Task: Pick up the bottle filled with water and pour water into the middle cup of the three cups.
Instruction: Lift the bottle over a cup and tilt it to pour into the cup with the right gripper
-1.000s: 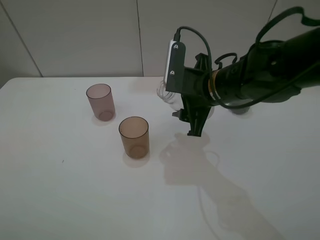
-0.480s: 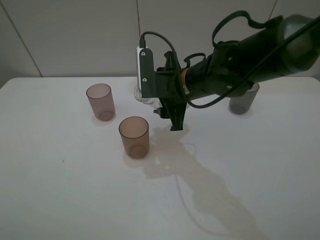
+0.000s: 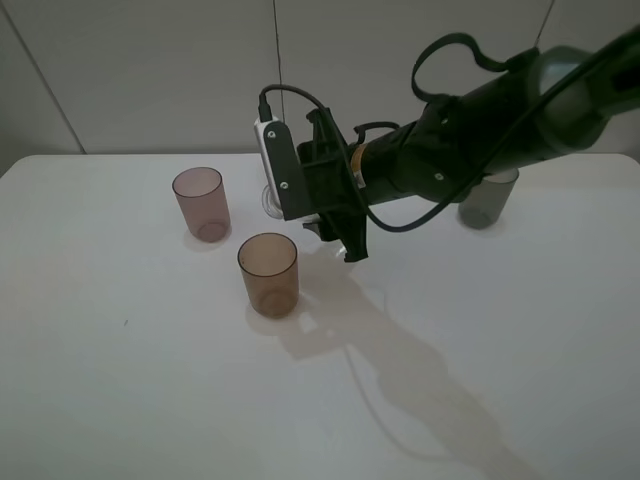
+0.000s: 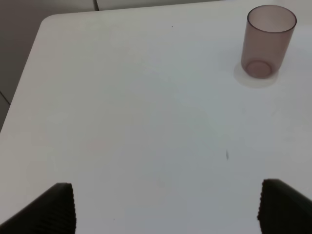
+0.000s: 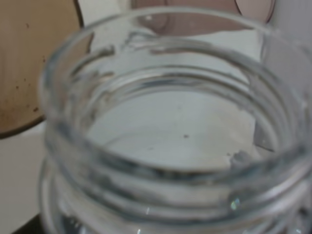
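right claw point(image 3: 335, 222) clenched on small clear colourless plastic bottle point(image 5: 146, 195), tipped, uncapped. translucent amber-brown plastic tumbler point(image 3: 268, 275) upright near claw, not touching. pinkish-mauve tumbler point(image 3: 201, 203) farther off; smoky grey tumbler point(image 3: 488, 200) behind claw's arm. left claw point(image 4: 165, 209) released, fingers wide apart.

The right arm point(image 3: 470, 125) is a glossy black tube with a brass-coloured ring point(image 3: 357, 166) at its wrist. A white camera block point(image 3: 272, 160) (two silvery screws on its dark face) trails a looping black cable point(image 3: 295, 90). The left gripper point(image 4: 163, 207) has dark ribbed fingers point(image 4: 61, 209).
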Controlling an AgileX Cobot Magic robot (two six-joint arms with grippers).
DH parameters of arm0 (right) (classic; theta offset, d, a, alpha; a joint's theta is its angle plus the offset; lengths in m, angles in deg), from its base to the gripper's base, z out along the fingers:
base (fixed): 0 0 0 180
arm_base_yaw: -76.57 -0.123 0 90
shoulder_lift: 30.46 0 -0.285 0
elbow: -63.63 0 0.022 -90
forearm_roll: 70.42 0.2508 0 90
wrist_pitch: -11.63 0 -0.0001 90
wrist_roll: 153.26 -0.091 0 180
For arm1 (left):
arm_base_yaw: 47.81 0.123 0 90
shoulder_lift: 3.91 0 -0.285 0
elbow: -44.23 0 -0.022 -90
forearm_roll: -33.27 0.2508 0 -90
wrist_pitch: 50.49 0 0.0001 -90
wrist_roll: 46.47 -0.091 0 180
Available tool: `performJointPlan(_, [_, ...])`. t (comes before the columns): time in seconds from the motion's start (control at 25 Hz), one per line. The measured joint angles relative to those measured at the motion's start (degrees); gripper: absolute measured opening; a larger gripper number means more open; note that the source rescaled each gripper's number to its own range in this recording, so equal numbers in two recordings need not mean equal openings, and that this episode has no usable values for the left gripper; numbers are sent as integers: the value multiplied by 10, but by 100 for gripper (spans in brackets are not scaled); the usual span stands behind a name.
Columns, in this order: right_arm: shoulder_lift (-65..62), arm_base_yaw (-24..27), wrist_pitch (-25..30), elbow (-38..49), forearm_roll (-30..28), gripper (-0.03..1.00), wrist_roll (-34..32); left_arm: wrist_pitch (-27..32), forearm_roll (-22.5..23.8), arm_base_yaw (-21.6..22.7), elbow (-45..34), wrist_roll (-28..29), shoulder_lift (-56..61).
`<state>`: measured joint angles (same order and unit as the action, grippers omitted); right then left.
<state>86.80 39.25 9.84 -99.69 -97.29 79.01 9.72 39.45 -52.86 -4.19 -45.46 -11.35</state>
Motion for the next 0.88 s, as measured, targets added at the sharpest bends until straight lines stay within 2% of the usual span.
performJointPlan(0.16, [0, 0, -30, 0, 63, 0, 92, 0, 0, 0, 0, 0, 0])
performJointPlan(0.36, [1, 0, -85, 1, 174, 0, 221, 0, 0, 0, 0, 0, 0])
performJointPlan(0.48, [5, -1, -106, 1, 220, 0, 276, 0, 0, 0, 0, 0, 0])
performJointPlan(0.6, [10, -10, -143, 20, 244, 0, 318, 0, 0, 0, 0, 0, 0])
performJointPlan(0.64, [10, -15, -181, 38, 262, 0, 344, 0, 0, 0, 0, 0, 0])
performJointPlan(0.72, [10, -21, -218, 52, 281, 0, 365, 0, 0, 0, 0, 0, 0])
performJointPlan(0.88, [10, -34, -249, 71, 297, 0, 394, 0, 0, 0, 0, 0, 0])
